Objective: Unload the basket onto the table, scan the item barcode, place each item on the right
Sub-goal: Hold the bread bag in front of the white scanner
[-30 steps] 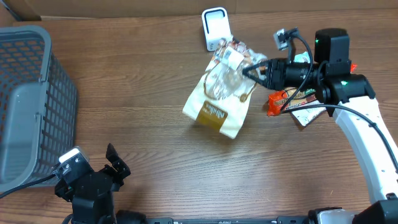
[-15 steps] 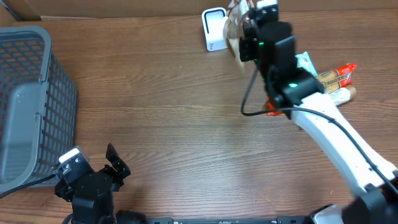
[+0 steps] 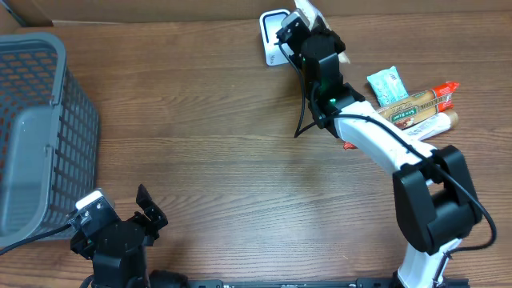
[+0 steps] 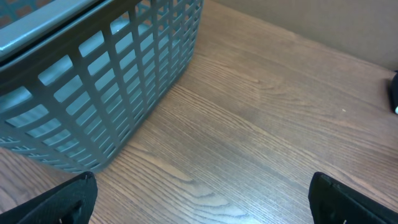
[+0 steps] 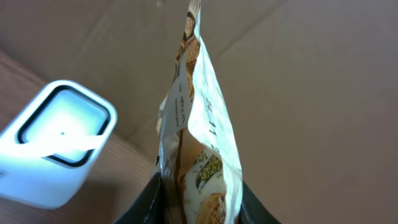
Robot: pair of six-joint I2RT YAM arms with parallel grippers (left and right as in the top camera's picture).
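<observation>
From overhead, the right gripper (image 3: 310, 32) is at 1 o'clock, clamped on the snack bag (image 3: 307, 10) just beside the white scanner (image 3: 274, 34), and the left gripper (image 3: 150, 210) sits at 7 o'clock. The left wrist view shows its fingers (image 4: 62, 202) spread wide apart, with the grey basket (image 4: 93, 81) at 10 o'clock. In the right wrist view the snack bag stands upright, pinched between the jaws at 6 o'clock, with the scanner at 8 o'clock.
</observation>
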